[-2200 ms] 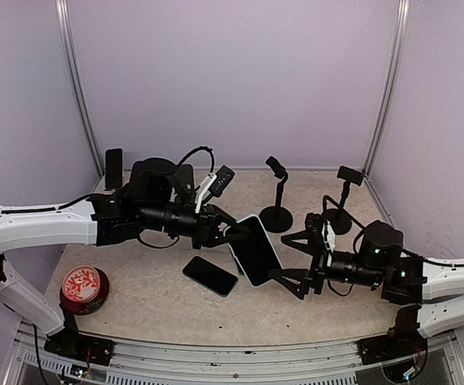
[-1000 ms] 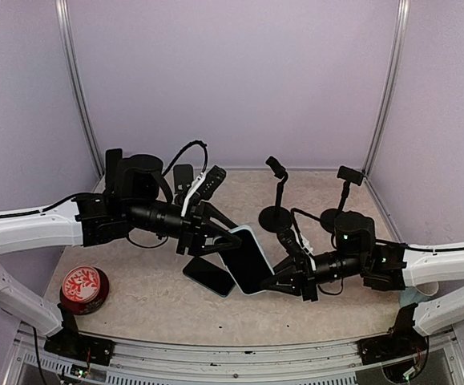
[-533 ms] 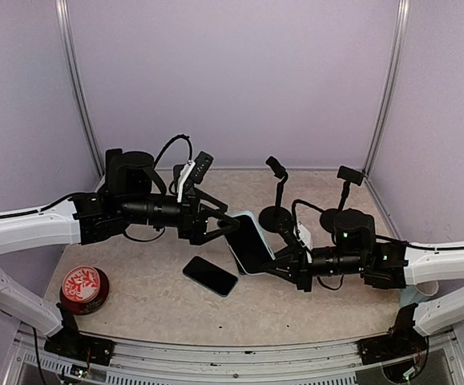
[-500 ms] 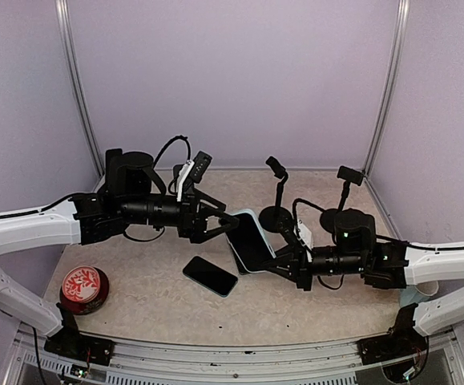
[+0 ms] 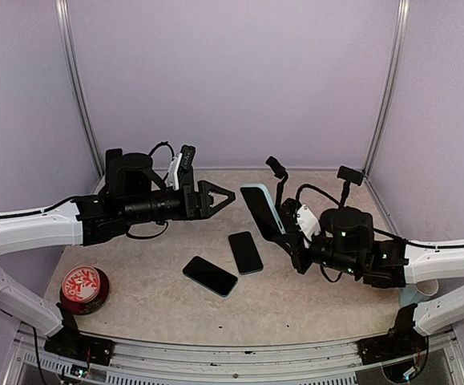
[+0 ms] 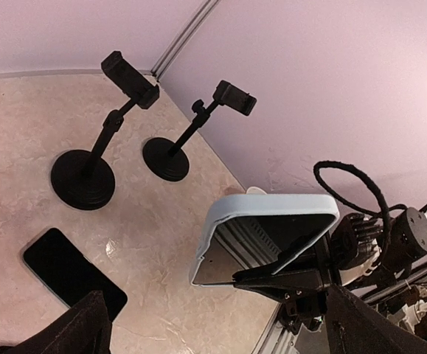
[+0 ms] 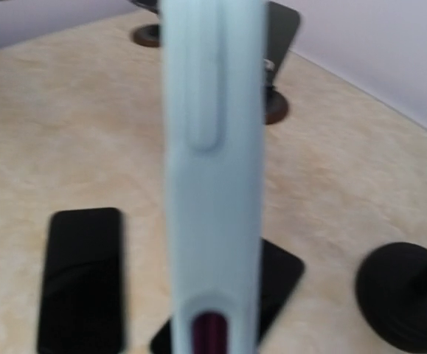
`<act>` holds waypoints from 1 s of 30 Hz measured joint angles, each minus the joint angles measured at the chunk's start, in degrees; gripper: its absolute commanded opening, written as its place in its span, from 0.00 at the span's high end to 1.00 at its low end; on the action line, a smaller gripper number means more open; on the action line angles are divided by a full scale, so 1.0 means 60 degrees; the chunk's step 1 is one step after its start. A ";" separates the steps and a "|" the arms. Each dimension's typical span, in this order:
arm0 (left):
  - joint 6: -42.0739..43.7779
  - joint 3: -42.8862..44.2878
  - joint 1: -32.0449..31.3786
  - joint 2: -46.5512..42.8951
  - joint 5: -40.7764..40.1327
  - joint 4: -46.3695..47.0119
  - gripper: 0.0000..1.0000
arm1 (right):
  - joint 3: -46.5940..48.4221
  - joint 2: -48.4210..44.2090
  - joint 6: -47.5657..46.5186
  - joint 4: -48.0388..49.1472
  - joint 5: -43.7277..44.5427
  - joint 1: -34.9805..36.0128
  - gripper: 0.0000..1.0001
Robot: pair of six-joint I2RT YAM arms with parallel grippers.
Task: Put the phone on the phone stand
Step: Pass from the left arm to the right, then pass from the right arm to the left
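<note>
Starting wide with the beige, marbled worktop. Then the big news on the left: left end effector sprung fully wide a moment ago, now drawn back to the left and gripping nothing. Seen from its own wrist camera as two dark fingers parked at the bottom corners, well apart. Looks like a completed handover!

Over to the right end effector: clamped narrow on the lower end of the phone in the pale blue case, carrying it alone. Kept up over the middle of the worktop since the pass and drifted slightly back, held tilted in the air, dark screen up. Sitting now just in front of the left-hand phone stand in the overhead view, crossing its pole; touching or not, cannot tell from there. Not in the clamp yet, either way. Right-hand phone stand just beyond, with an equally empty clamp.

Smaller items: two bare dark phones lying flat near the middle, left untouched, and a red button at the near left.

Probably about to pass the phone back to the left end effector now. Calls for lining the case up with the left fingers and easing it in; held by one end only, so liable to pivot on contact.
</note>
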 measured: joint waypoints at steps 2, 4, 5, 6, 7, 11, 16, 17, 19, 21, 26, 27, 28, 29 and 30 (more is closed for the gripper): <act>-0.0208 0.0000 -0.0066 0.0095 -0.0237 0.0098 0.01 | 0.0197 0.0266 -0.0109 -0.0055 0.0557 0.0211 1.00; -0.0386 0.0000 -0.0109 0.0233 -0.0423 0.0124 0.01 | 0.0357 0.0517 -0.0186 -0.0055 0.1002 0.0426 1.00; -0.0459 0.0000 -0.0120 0.0310 -0.0495 0.0127 0.01 | 0.0426 0.0623 -0.0219 -0.0062 0.1198 0.0528 1.00; -0.0521 0.0000 -0.0135 0.0379 -0.0565 0.0124 0.01 | 0.0503 0.0747 -0.0251 -0.0087 0.1388 0.0579 1.00; -0.0568 0.0000 -0.0146 0.0441 -0.0656 0.0124 0.01 | 0.0557 0.0841 -0.0266 -0.0095 0.1519 0.0681 1.00; -0.0696 0.0000 -0.0211 0.0539 -0.0900 0.0127 0.01 | 0.0874 0.1319 -0.0350 -0.0200 0.2036 0.0918 1.00; -0.0718 0.0000 -0.0273 0.0557 -0.0976 0.0182 0.01 | 0.1071 0.1687 -0.0393 -0.0302 0.2302 0.1075 1.00; -0.0721 0.0000 -0.0277 0.0561 -0.0976 0.0182 0.01 | 0.1104 0.1738 -0.0404 -0.0310 0.2346 0.1096 1.00; -0.0721 0.0000 -0.0277 0.0583 -0.0973 0.0204 0.01 | 0.1169 0.1829 -0.0404 -0.0317 0.2430 0.1129 1.00; -0.0725 0.0000 -0.0277 0.0601 -0.0969 0.0255 0.01 | 0.1249 0.1902 -0.0408 -0.0368 0.2503 0.1140 1.00; -0.0725 0.0000 -0.0277 0.0659 -0.0925 0.0372 0.01 | 0.1424 0.2073 -0.0393 -0.0415 0.2601 0.1177 1.00; -0.0725 0.0000 -0.0277 0.0681 -0.0922 0.0393 0.01 | 0.1435 0.2098 -0.0386 -0.0423 0.2616 0.1177 1.00; -0.0725 0.0000 -0.0277 0.0696 -0.0911 0.0397 0.01 | 0.1439 0.2113 -0.0375 -0.0426 0.2619 0.1177 1.00; -0.0725 0.0000 -0.0277 0.0714 -0.0892 0.0404 0.01 | 0.1439 0.2124 -0.0364 -0.0452 0.2623 0.1177 1.00; -0.0725 0.0000 -0.0280 0.0729 -0.0878 0.0415 0.01 | 0.1439 0.2135 -0.0353 -0.0455 0.2619 0.1177 1.00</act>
